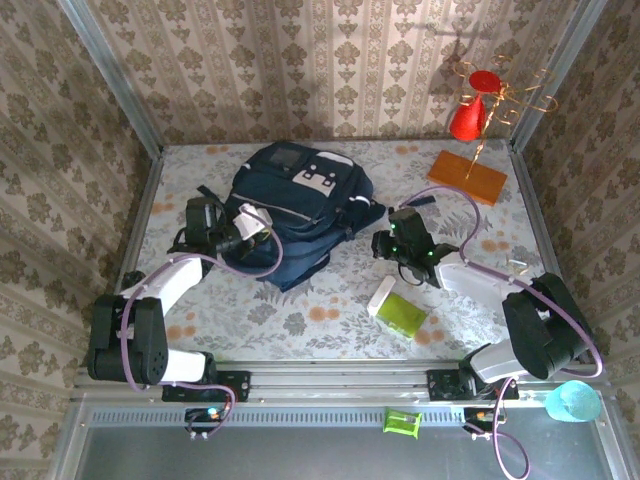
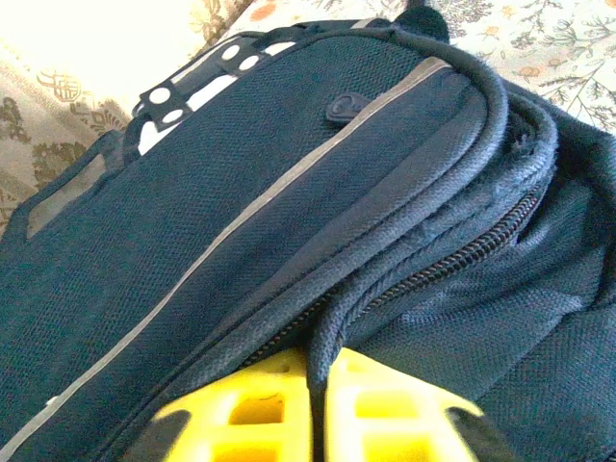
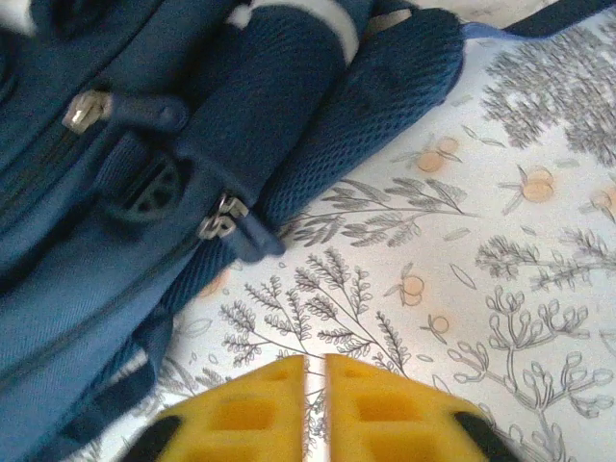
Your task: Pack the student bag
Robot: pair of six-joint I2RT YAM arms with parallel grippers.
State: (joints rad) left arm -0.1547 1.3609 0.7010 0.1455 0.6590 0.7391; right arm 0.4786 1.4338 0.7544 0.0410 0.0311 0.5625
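The student bag lies at the upper middle of the table, and opening its zip looks like the step in hand. The left pincer, at the bag's left edge, pinches a dark cord of piping beside the zipper and should hold that seam taut, while the right pincer, pads almost together on nothing over bare table, needs the metal zip pull at centre left of its view. The padded strap beside that pull could get caught instead; the green packet at lower centre and the orange board at upper right sit well apart.
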